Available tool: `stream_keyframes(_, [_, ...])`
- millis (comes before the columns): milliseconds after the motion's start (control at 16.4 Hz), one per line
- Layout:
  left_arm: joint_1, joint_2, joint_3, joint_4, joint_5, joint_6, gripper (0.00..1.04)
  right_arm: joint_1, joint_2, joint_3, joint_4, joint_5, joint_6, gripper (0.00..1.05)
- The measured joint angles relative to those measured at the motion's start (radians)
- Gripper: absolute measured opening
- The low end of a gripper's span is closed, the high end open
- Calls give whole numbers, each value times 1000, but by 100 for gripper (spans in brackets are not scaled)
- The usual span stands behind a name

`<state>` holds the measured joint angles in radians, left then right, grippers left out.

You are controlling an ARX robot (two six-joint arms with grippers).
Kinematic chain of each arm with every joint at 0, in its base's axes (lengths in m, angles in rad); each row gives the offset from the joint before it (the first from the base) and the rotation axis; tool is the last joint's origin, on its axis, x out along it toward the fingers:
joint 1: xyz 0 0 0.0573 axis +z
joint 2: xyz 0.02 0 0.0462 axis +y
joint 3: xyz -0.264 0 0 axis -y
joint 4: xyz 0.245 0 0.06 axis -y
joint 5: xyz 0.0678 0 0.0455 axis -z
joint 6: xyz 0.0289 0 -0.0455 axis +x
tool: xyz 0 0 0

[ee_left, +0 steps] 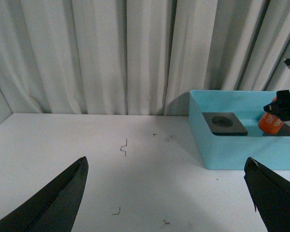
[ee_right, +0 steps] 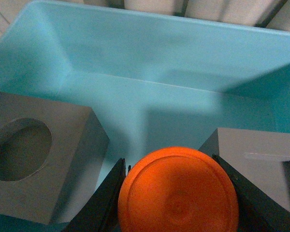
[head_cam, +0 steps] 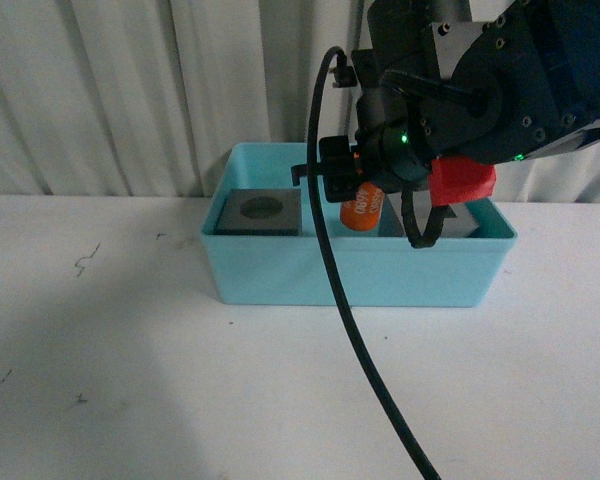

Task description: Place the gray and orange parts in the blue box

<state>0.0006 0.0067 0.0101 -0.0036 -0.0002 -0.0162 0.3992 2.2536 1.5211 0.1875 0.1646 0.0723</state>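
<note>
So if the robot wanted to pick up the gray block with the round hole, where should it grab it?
Probably from straight above, pinching two opposite flat sides of the gray cube with the round recess. It sits upright in the blue box, top exposed. One side lies close to the box wall, so the fingers may fit better on the other pair. The right gripper holds the orange cylinder.

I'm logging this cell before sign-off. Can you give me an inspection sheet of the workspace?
Surface: white table, small dark scuffs.
Job's things: blue box at the back; round-recess cube and second gray cube inside; orange cylinder held over the gap between them.
Clutter: nothing seen.
Grippers: right gripper shut on the cylinder; left gripper open above bare table.
Cables: black cable hangs from the right arm across the box front.
Surroundings: white curtain.
</note>
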Motion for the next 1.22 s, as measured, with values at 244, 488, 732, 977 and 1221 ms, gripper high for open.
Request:
stream_keyframes(244, [0, 0, 0, 0, 0, 0, 98, 1, 5, -5, 14, 11, 27, 48])
stream_keyframes(488, [0, 0, 0, 0, 0, 0, 98, 7, 17, -21, 15, 18, 45, 48])
stream_keyframes(732, [0, 0, 0, 0, 0, 0, 98, 7, 18, -40, 22, 17, 63, 65])
stream_keyframes(977, [0, 0, 0, 0, 0, 0, 98, -13, -93, -162, 148, 16, 97, 97])
stream_keyframes(1221, [0, 0, 0, 0, 0, 0, 98, -156, -707, -536, 269, -59, 65, 98])
